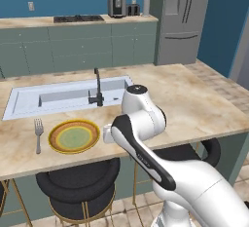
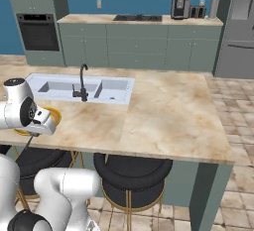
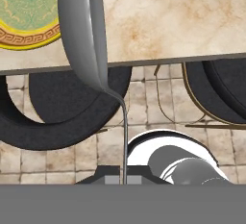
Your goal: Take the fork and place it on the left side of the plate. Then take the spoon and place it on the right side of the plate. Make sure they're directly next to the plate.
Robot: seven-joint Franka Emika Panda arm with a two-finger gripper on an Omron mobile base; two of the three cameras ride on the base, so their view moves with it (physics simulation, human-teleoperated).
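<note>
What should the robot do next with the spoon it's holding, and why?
Probably lower the spoon onto the counter beside the plate. The fork already lies on the plate's other side, and the gripper holds the spoon just above the counter edge.

No text, label or number can be read anywhere (appliances too blurred)

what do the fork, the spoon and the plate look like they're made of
Fork: plain grey metal, probably steel, thin and evenly coloured.
Spoon: same grey metal, smooth with a soft sheen on its bowl.
Plate: looks like glazed ceramic, with a yellow-orange rim and green patterned centre; painted plastic is possible.
</note>
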